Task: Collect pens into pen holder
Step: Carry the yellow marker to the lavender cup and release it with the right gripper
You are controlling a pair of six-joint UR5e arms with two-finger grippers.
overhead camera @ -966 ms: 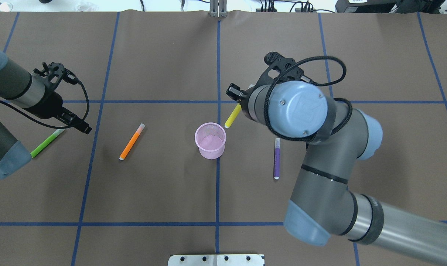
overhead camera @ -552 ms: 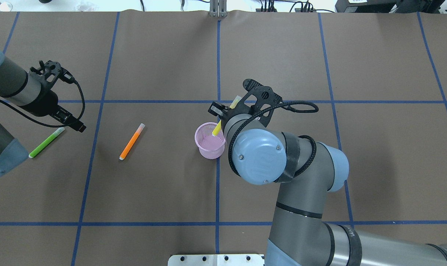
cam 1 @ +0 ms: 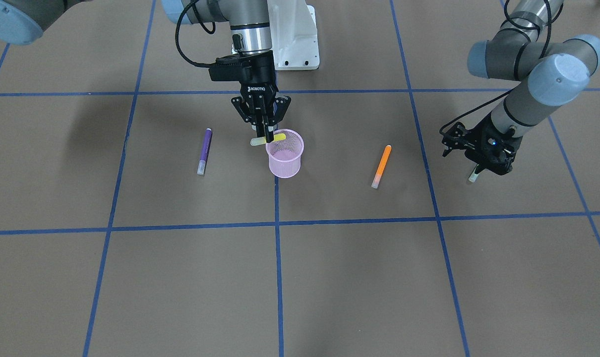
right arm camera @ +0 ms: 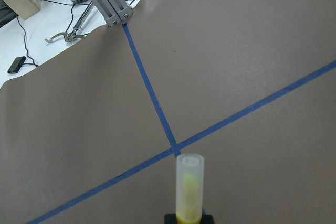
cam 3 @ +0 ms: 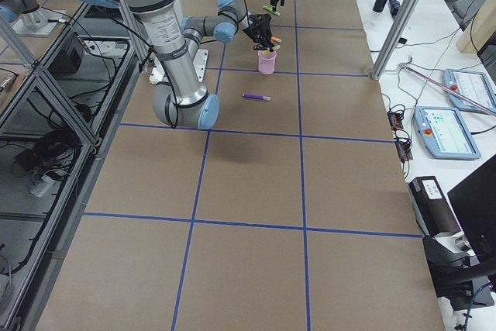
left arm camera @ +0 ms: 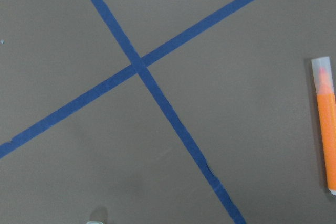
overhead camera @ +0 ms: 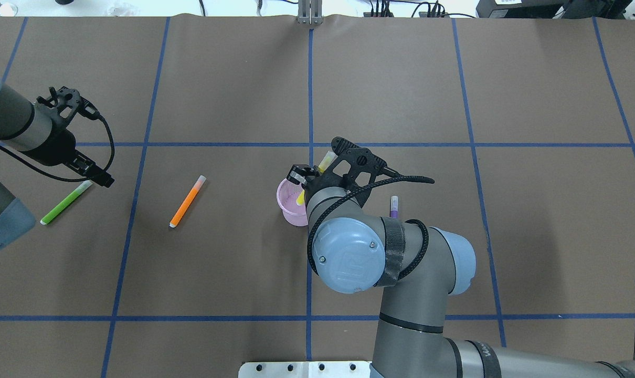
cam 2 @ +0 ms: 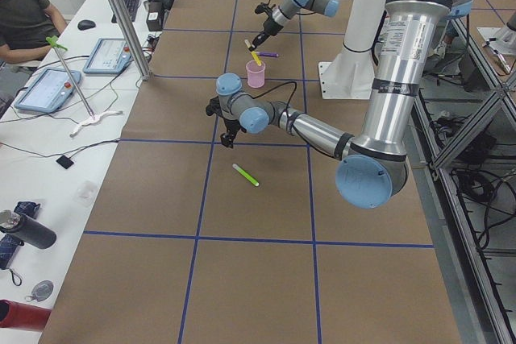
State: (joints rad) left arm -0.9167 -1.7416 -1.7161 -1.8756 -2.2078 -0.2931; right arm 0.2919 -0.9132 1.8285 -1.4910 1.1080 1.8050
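Note:
My right gripper point(cam 1: 266, 135) is shut on the yellow pen point(cam 1: 269, 139) and holds it tilted over the rim of the pink mesh pen holder point(cam 1: 285, 161). In the overhead view the pen's lower end point(overhead camera: 300, 198) shows inside the holder's mouth point(overhead camera: 287, 202). The purple pen point(cam 1: 204, 151) lies beside the holder. The orange pen point(overhead camera: 188, 201) lies flat between the holder and the left arm. The green pen point(overhead camera: 65, 202) lies flat. My left gripper point(overhead camera: 103, 178) hovers by its capped end, looks open and holds nothing.
Brown table cover with blue tape grid lines point(overhead camera: 309, 94). The right arm's wrist point(overhead camera: 349, 262) hides most of the purple pen in the overhead view. A metal mounting plate point(overhead camera: 307, 369) sits at the near table edge. Operators' desk with tablets point(cam 2: 48, 86) lies beyond the far edge.
My right arm swung in toward the holder with the yellow pen, from beside the rim to over its mouth. My left gripper drifted slightly left along the green pen.

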